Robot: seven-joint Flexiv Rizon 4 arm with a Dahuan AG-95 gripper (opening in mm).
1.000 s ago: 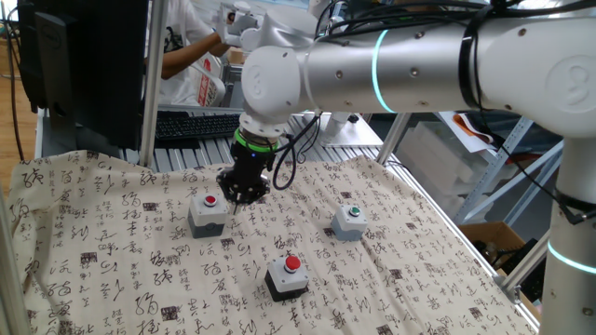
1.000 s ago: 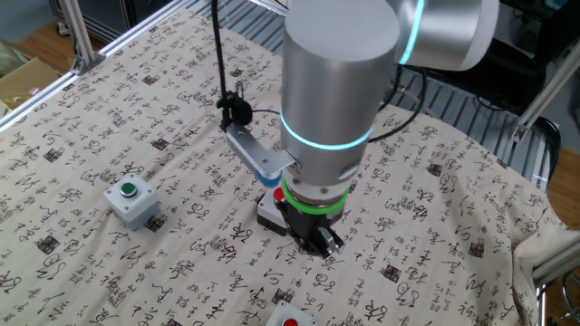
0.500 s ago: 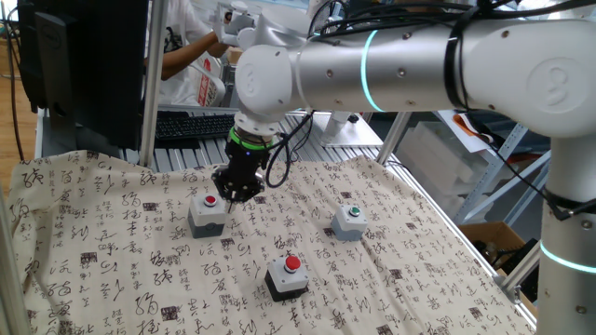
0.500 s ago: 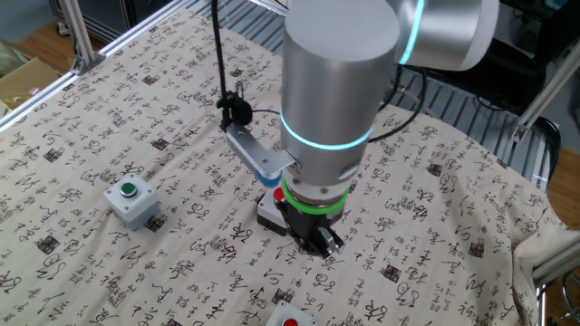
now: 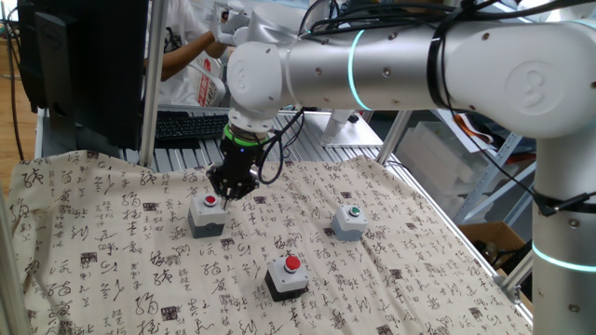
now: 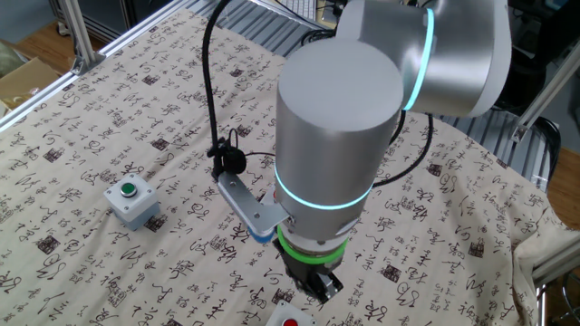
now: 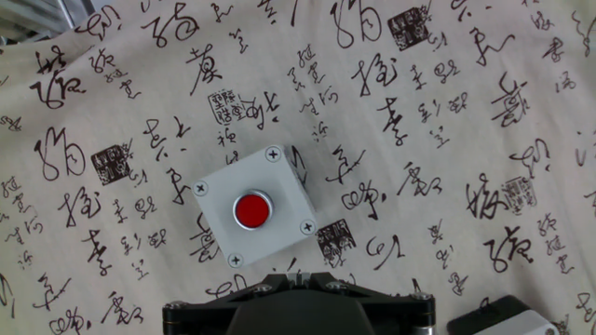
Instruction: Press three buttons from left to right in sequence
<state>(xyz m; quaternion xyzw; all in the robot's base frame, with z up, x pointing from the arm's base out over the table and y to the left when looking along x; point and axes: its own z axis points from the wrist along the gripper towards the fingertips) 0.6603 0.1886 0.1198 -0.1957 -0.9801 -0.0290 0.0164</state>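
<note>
Three buttons sit on the patterned cloth. The grey box with the small red button (image 5: pixel 208 214) is on the left and shows from above in the hand view (image 7: pixel 251 209). The black-and-white box with the red dome (image 5: pixel 288 276) lies nearest the front. The light grey box with the green button (image 5: pixel 350 221) is on the right, also visible from the other side (image 6: pixel 131 199). My gripper (image 5: pixel 226 194) hangs just above and behind the grey box's right edge, its fingers shut together (image 7: pixel 298 276) and holding nothing. In the other fixed view the arm hides the grey box.
A cloth printed with black characters (image 5: pixel 112 251) covers the table. Behind it are a keyboard (image 5: pixel 191 124), a dark monitor (image 5: pixel 84 65), an aluminium post (image 5: pixel 154 84) and a person (image 5: pixel 191 56). A cardboard box (image 6: pixel 23 77) stands beside the table.
The arm has carried the shut gripper leftwards, closer to the grey box with the small red button. None of the boxes has moved.
</note>
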